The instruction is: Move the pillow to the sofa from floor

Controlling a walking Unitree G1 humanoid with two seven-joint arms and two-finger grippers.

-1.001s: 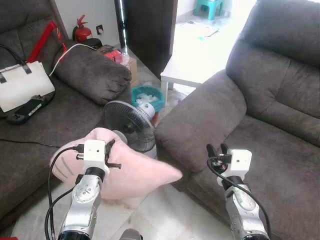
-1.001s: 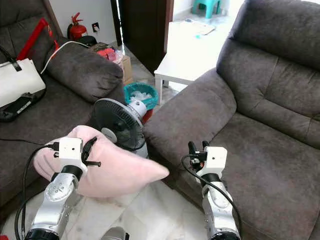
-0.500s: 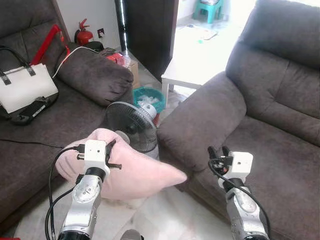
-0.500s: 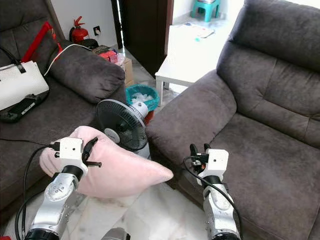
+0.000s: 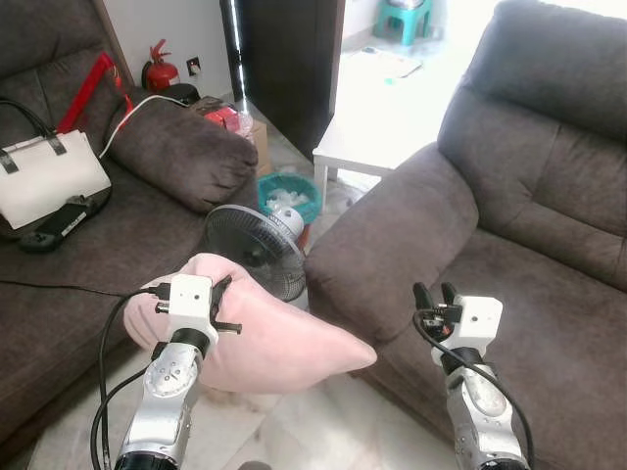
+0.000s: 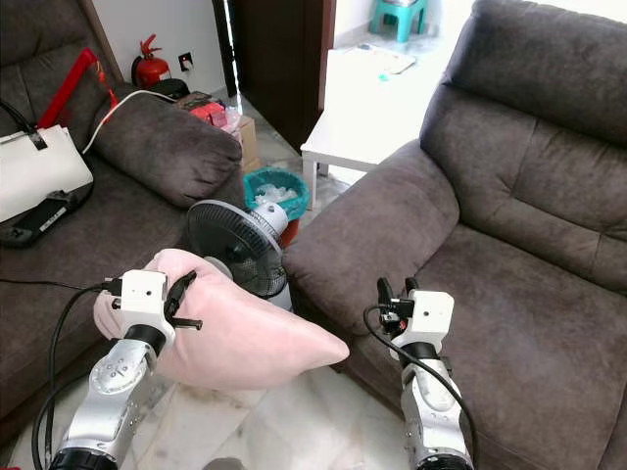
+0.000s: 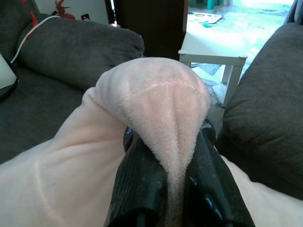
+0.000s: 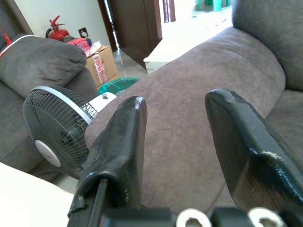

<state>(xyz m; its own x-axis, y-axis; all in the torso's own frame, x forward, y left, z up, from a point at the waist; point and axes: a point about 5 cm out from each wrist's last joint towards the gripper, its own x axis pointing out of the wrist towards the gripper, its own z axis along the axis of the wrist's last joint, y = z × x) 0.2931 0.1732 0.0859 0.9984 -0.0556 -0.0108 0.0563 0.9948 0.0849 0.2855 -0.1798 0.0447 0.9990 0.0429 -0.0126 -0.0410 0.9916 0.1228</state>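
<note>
A: Where's the pillow [image 5: 269, 333] right now?

B: Off the floor, pinched by a fold in the left gripper [image 7: 173, 156]; its jaws are clamped narrow on the plush. Its long axis runs across toward the right, tip nearly reaching the sofa [image 5: 519, 264] arm.

A: And the other arm?

B: Right gripper [image 8: 175, 137] hangs over the seat edge, jaws wide, holding nothing. The sofa lies to the pillow's right, so I'd guess a rightward swing.

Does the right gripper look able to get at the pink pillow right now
Probably yes. The right gripper is open and holds nothing, and only the sofa's front lies between it and the near corner of the pink pillow, which the left gripper holds pinched off the floor.
</note>
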